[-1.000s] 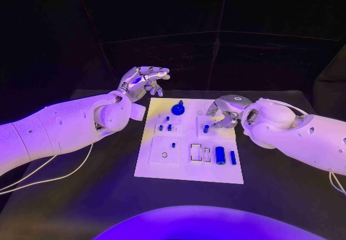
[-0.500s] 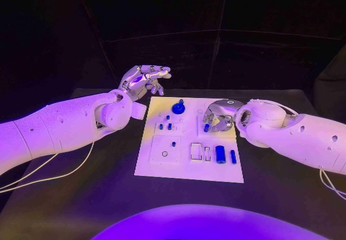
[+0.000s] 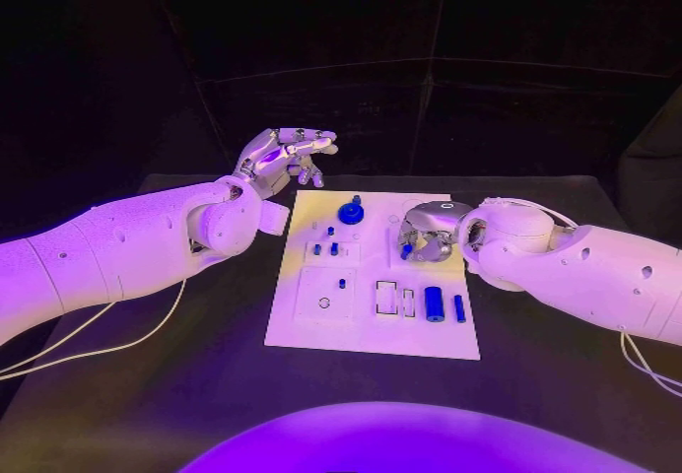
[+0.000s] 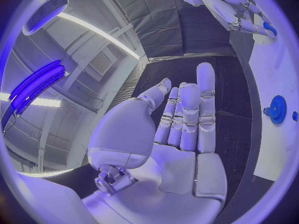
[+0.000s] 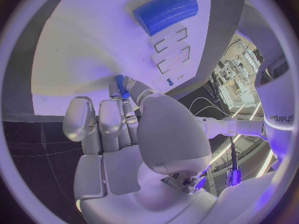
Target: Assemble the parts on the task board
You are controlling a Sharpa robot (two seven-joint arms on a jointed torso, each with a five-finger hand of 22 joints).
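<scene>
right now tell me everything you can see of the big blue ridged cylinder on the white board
The big blue ridged cylinder looks like matte plastic with fine ribs round its side and a flat end, as the right wrist view shows. It lies on its side on the white task board, in the near row, between a white rectangular recess and a thinner blue pin. Neither hand touches it; the right hand works farther back on the board.

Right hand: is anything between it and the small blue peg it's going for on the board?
Nothing visible. In the right wrist view the fingertips are already at the small blue peg. The right hand is low over the task board; the other parts lie apart from it.
</scene>
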